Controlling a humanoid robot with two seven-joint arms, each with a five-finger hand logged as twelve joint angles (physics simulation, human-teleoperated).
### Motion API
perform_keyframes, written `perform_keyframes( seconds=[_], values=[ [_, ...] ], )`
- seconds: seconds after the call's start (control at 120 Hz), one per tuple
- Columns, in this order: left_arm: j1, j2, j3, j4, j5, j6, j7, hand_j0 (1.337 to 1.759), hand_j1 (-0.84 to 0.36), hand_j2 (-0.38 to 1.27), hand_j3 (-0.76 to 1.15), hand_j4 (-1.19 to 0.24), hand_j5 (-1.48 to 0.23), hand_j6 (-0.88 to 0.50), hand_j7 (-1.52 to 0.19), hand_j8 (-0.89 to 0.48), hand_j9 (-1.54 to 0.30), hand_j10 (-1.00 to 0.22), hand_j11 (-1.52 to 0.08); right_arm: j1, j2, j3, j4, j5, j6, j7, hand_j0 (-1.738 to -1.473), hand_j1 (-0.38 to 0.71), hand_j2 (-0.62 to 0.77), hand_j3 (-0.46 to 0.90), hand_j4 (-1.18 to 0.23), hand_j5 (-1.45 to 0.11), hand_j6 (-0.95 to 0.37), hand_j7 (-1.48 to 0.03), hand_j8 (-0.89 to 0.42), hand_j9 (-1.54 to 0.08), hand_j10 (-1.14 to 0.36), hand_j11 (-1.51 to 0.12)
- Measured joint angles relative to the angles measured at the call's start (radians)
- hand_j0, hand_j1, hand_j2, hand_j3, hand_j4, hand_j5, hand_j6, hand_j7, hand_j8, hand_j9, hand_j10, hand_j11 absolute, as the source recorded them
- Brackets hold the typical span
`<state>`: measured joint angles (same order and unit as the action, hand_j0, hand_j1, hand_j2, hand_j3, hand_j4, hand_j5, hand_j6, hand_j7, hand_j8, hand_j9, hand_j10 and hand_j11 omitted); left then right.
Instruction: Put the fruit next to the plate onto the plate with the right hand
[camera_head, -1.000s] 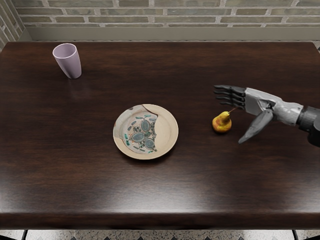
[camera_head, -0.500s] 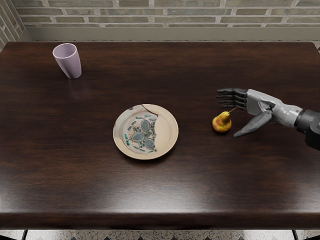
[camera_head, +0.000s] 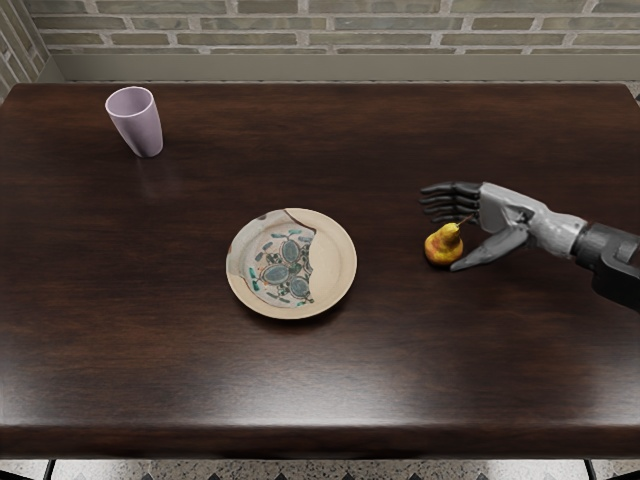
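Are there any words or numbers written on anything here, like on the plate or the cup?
None: no words, numbers or signs show anywhere.
The plate has only a blue-green leafy pattern, no letters.
The purple cup, the pear and the right hand are plain.

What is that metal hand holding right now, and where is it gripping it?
Nothing yet. The right hand is open, its fingers spread beside the pear, not closed on it; the pear stands on the table, apart from the plate.
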<state>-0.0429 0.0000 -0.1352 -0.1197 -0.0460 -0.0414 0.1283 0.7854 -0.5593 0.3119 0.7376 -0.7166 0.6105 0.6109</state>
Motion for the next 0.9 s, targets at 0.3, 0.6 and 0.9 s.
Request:
perform_keyframes(
  seconds=[0.3,0.6,0.9],
  values=[
    [0.000,0.000,0.000,0.000,0.000,0.000,0.000,1.658,0.35,0.00,0.00,0.00,0.00,0.00,0.00,0.00,0.00,0.00,0.00,0.000,0.014,-0.001,-0.006,-0.007,0.000,0.000,-1.658,0.02,-0.06,0.00,-0.31,-0.40,-0.31,-0.40,-0.31,-0.40,-0.31,-0.40],
    [0.000,0.000,0.000,0.000,0.000,0.000,0.000,1.658,0.35,0.00,0.00,0.00,0.00,0.00,0.00,0.00,0.00,0.00,0.00,-0.001,0.018,-0.014,-0.008,-0.009,0.002,0.000,-1.658,0.10,-0.07,0.00,-0.38,-0.49,-0.38,-0.49,-0.38,-0.49,-0.38,-0.49],
    [0.000,0.000,-0.001,0.000,0.000,0.000,0.000,1.658,0.35,0.00,0.00,0.00,0.00,0.00,0.00,0.00,0.00,0.00,0.00,-0.002,0.018,-0.035,-0.007,0.021,-0.004,0.000,-1.658,0.11,-0.04,0.00,-0.45,-0.51,-0.43,-0.53,-0.45,-0.50,-0.40,-0.53]
  ],
)
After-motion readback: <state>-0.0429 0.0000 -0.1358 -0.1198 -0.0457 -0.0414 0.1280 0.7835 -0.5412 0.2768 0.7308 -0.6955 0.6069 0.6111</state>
